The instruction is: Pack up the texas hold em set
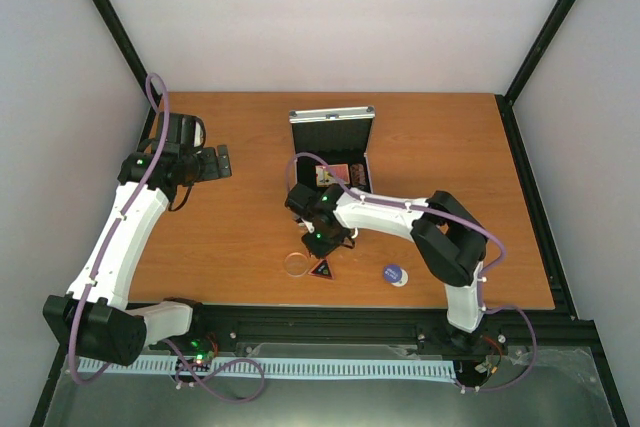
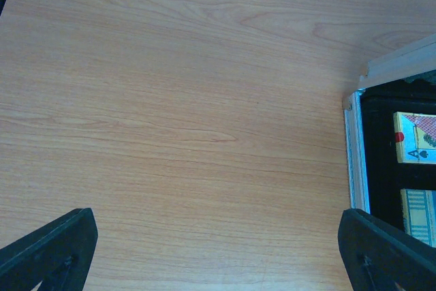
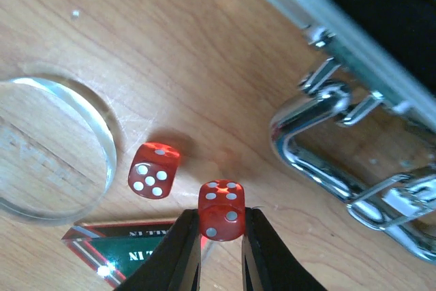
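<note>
the left gripper (image 1: 212, 163) hangs over bare table (image 2: 177, 100) well to the left of the aluminium case (image 1: 335, 152), its fingers spread wide and holding nothing. its wrist view catches only the case's left wall and two card decks already inside: a pink deck (image 2: 415, 138) and, nearer the camera, a blue-yellow deck (image 2: 419, 212).

the case sits open at the middle of the table, lid upright at the back. whether the chip stack is in it cannot be told from above.

the loose pieces lie just in front of the case. leftmost is the clear disc (image 1: 296, 264), flat on the wood. right beside it the right gripper (image 3: 221, 236) pinches one red die (image 3: 221, 210) between its fingertips, close to the case's chrome handle (image 3: 320, 148); whether that die is off the wood yet cannot be told. a second red die (image 3: 153, 170) rests free between the clear disc and the held one. the black triangle (image 1: 321, 269) lies just beside the disc, under the gripper. further right, apart from the others, the blue disc (image 1: 394, 273) sits overlapping a white disc in front of the case's right corner.

by my judgement the packing is about half done: decks in; one die in hand; the other die, the discs and the triangle out; the lid not yet closed or latched.
</note>
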### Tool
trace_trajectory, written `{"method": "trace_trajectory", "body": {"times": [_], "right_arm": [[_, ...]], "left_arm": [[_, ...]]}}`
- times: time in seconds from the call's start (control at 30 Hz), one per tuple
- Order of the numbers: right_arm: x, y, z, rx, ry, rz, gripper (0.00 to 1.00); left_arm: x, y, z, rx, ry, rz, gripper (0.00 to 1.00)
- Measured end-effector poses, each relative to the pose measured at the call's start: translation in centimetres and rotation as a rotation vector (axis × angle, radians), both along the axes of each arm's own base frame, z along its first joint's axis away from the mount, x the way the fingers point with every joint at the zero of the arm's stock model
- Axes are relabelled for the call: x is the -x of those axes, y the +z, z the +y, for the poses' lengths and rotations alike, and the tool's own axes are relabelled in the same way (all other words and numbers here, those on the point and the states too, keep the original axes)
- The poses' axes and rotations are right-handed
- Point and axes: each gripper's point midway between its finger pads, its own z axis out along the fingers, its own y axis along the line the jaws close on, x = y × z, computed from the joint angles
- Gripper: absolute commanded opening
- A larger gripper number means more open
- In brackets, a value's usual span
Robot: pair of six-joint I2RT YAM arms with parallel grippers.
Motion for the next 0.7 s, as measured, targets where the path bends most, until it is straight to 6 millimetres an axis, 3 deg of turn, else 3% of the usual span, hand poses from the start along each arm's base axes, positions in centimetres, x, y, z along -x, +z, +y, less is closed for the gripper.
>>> {"method": "trace_trajectory", "body": {"times": [0.37,0.7], "right_arm": [[-3.2,3.9,0.0,-0.052,-0.093,-0.075,0.13],[-11.1,6.8,-3.2,-0.069,-0.327,-0.207,0.12]], "left_arm": [[0.0,0.0,0.0,0.001,0.0,0.0,1.0],[0.0,0.0,0.0,0.002,-0.001,0.0,1.0]]}}
